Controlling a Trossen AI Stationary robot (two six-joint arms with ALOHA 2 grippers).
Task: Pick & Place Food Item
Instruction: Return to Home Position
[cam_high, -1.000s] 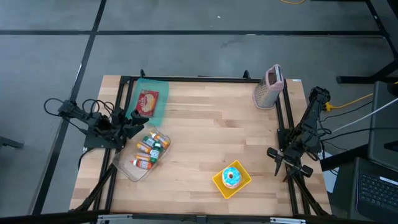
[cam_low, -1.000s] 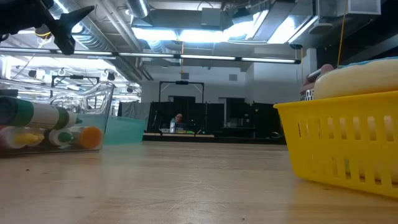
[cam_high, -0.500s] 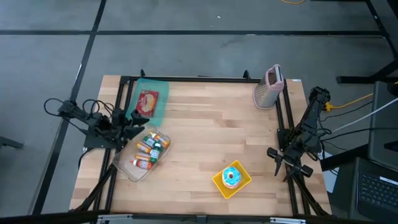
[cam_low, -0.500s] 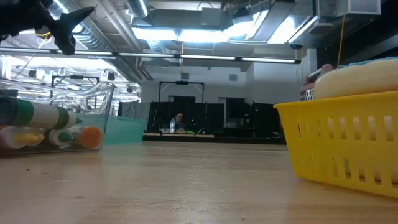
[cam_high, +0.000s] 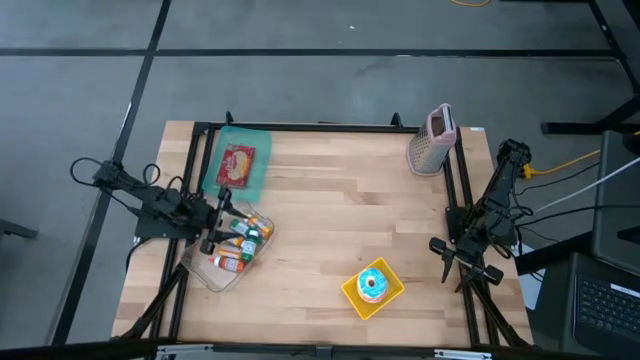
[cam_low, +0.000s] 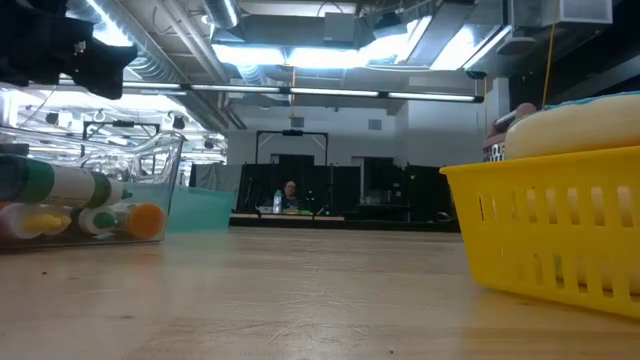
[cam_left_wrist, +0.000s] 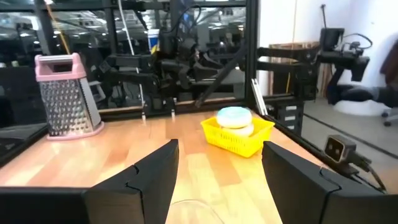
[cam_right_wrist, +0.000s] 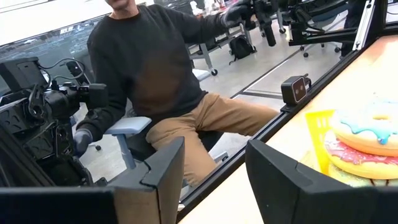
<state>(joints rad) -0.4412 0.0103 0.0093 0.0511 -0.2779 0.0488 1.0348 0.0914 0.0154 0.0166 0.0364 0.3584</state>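
Observation:
A blue-iced donut (cam_high: 373, 284) lies in a yellow basket (cam_high: 352, 296) near the table's front edge, right of middle. A red food packet (cam_high: 237, 162) rests on a teal tray (cam_high: 256, 140) at the far left. My left gripper (cam_high: 218, 226) hovers open over the left rim of a clear tub (cam_high: 215, 276) of small bottles, pointing level toward the table's right; its wrist view shows the basket (cam_left_wrist: 237, 133) far ahead. My right gripper (cam_high: 447, 262) waits open at the table's right edge, with the donut (cam_right_wrist: 368, 134) beside it in its wrist view.
A pink-topped grater (cam_high: 433, 142) stands at the far right corner. The clear tub (cam_low: 85, 195) and the yellow basket (cam_low: 545, 235) flank bare wood in the low view. A black frame runs along the table's edges. A person (cam_right_wrist: 155, 68) sits beyond the front edge.
My left gripper has sunk a little toward the clear tub, tipped down to level and rolled about its own axis, its fingers staying apart. The right arm and all objects have kept still.

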